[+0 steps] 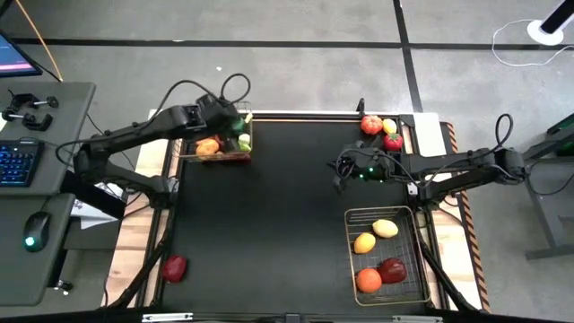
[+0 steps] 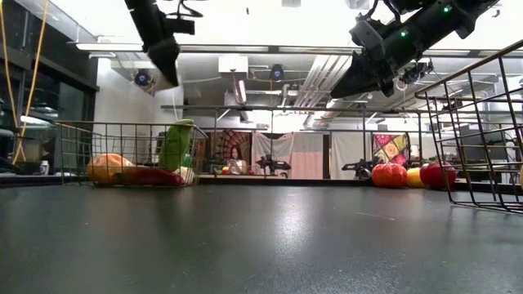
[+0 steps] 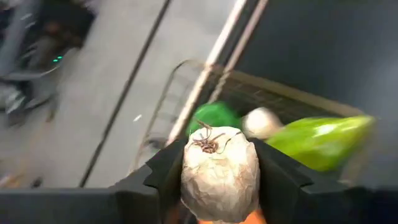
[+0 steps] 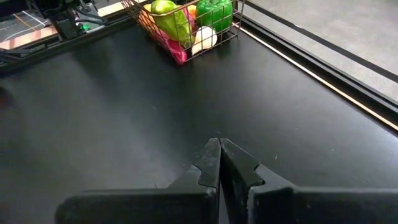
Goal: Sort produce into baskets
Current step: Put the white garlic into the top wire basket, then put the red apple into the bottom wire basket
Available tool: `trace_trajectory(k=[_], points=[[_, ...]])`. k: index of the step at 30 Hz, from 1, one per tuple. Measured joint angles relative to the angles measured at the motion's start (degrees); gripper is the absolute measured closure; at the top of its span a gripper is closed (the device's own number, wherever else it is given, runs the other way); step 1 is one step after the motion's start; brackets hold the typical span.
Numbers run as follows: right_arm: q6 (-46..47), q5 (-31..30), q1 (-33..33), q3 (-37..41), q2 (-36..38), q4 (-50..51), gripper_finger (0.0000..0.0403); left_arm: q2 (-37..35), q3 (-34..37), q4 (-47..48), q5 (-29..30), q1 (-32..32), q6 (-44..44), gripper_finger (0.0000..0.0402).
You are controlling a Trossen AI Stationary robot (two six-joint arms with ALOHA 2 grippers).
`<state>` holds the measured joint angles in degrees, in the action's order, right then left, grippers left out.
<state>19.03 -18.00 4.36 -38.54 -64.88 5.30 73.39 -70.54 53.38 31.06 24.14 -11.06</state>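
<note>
My left gripper (image 3: 219,177) hangs over the small coppery basket (image 1: 215,158) at the table's far left and is shut on a white garlic (image 3: 219,168). Inside that basket lie a green pepper (image 3: 214,115), another white piece (image 3: 261,121), a long green piece (image 3: 320,140) and orange pieces (image 1: 208,145). My right gripper (image 4: 219,155) is shut and empty, hovering above the table's middle right (image 1: 343,168). The large silvery basket (image 1: 348,260) at the near right holds two lemons (image 1: 384,228), an orange (image 1: 369,280) and a red apple (image 1: 392,269). My left gripper pinches the garlic by its two opposite sides (image 3: 186,177) between its two fingers (image 3: 163,174). The garlic's rooty tip (image 3: 206,143) points away from the wrist. The fingers slant down toward the right. The garlic is lifted clear, above the small basket.
Three loose pieces, red (image 1: 371,125), yellow (image 1: 389,126) and red (image 1: 393,141), lie at the far right beside a pale board (image 1: 430,133). A dark-red piece (image 1: 174,267) lies at the near left edge. The black table's middle (image 1: 269,224) is bare.
</note>
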Motion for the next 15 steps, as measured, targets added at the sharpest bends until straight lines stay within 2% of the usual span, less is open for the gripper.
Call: trace_trajectory(k=[3,9,15], points=[[0.0,0.0,0.0,0.0,0.0,0.0,0.0403,0.5,0.8,0.0,3.7,0.9,1.3,0.0215],[0.0,-1.5,0.1,0.0,0.0,0.0,0.0403,0.5,0.7,-0.3,3.5,2.3,4.7,0.0147],[0.2,-1.5,0.1,0.0,0.0,0.0,0.0403,0.5,0.7,2.4,2.7,3.0,8.9,0.0117]])
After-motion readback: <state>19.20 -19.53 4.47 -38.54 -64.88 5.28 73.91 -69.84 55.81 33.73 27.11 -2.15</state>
